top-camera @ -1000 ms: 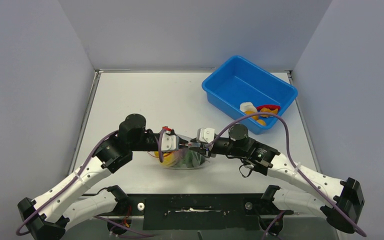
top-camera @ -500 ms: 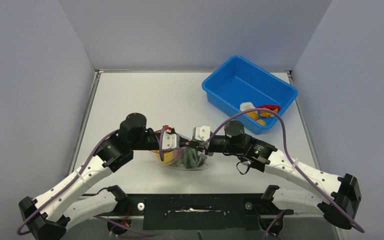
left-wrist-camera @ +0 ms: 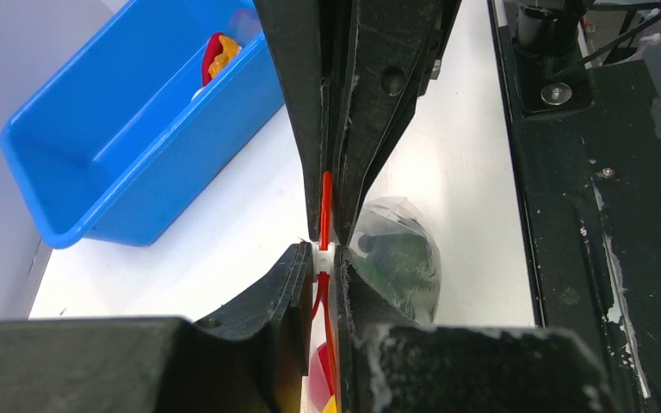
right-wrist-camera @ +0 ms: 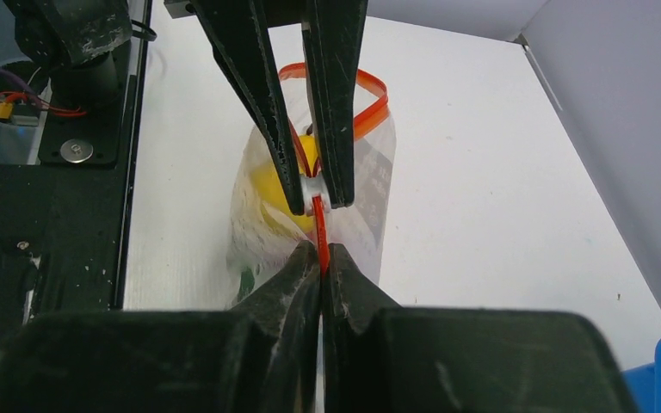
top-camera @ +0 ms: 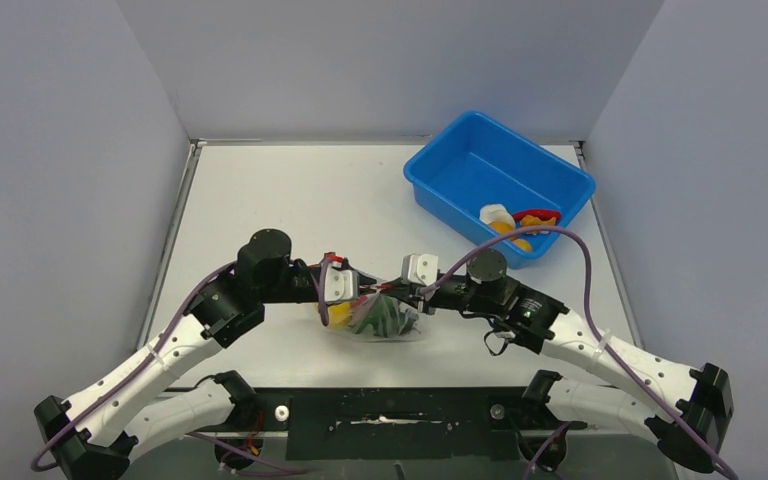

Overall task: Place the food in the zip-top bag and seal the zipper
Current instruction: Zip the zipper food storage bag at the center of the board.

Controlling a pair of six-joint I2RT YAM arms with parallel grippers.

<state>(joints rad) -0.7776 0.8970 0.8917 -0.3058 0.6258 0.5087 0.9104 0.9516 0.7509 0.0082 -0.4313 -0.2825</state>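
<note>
Grey-walled cell, white desk (top-camera: 280,200). Zip-top bag (top-camera: 385,325) lower centre, food (top-camera: 340,316) inside; more in blue tub (top-camera: 475,170) upper right. Left hand (left-wrist-camera: 323,256), right hand (right-wrist-camera: 321,249) both clenched on zipper (right-wrist-camera: 318,225). Step: sealing. Next, likely: pull zipper right through white slider in left hand.

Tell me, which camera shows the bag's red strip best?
The right wrist view: the zipper runs clear from the right gripper to the left gripper, its loop open behind. The left wrist view shows only a short pinched stretch; the top view mostly hides it under both grippers.
</note>
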